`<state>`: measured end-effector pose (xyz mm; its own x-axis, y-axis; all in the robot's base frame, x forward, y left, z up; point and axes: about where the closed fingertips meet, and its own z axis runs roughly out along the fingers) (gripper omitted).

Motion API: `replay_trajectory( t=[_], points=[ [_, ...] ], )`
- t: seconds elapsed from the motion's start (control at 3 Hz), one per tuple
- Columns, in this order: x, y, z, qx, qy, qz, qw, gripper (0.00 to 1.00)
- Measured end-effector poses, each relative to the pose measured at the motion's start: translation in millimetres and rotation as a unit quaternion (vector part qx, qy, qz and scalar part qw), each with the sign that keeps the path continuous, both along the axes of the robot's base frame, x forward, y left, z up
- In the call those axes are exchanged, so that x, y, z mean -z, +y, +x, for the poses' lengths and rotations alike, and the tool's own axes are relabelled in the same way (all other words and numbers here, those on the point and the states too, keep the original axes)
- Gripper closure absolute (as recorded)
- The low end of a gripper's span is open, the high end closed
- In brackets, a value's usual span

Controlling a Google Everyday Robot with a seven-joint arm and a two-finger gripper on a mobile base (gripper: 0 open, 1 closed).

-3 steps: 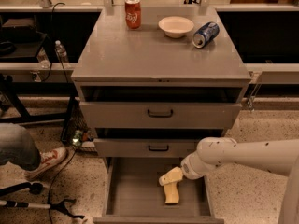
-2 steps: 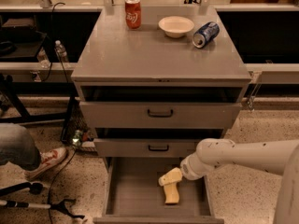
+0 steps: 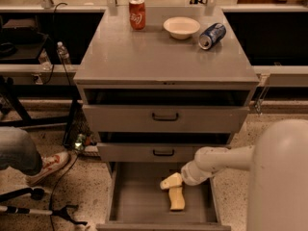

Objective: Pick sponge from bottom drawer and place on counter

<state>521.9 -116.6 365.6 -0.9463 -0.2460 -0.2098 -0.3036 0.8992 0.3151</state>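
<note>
Sponge point(image 3: 177, 199) looks light and squashy to me, a pale yellow block lying flat on the floor of the bottom drawer point(image 3: 134, 198), a little right of centre, its long axis running from 12 to 6 o'clock; I'd guess it gives under pressure and weighs next to nothing, so a squeeze across its narrow pinched sides near the middle should hold it, and it won't break or slide much if nudged. Right at its 12 o'clock end sits the gripper point(image 3: 171, 181), cream-coloured and pointing toward 9 o'clock, close enough that I can't say whether it touches the block or hangs just over it, and I can't tell whether the jaws are spread or closed. From 3 o'clock the white arm point(image 3: 226, 159) reaches in low across the drawer's right wall, wrist bent down into the tray. Up at 12 o'clock the counter point(image 3: 159, 57) carries a red can point(image 3: 137, 14), a bowl point(image 3: 181, 27) and a tipped blue can point(image 3: 212, 35) along its far edge
</note>
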Motion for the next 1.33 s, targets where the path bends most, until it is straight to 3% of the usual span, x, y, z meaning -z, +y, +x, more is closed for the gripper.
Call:
replay_trajectory(
  t=[0.67, 1.33],
  points=[
    [80, 29, 16, 0.041, 0.025, -0.032, 0.9984, 0.00],
    [112, 36, 25, 0.046, 0.029, -0.042, 0.9976, 0.00]
  ],
)
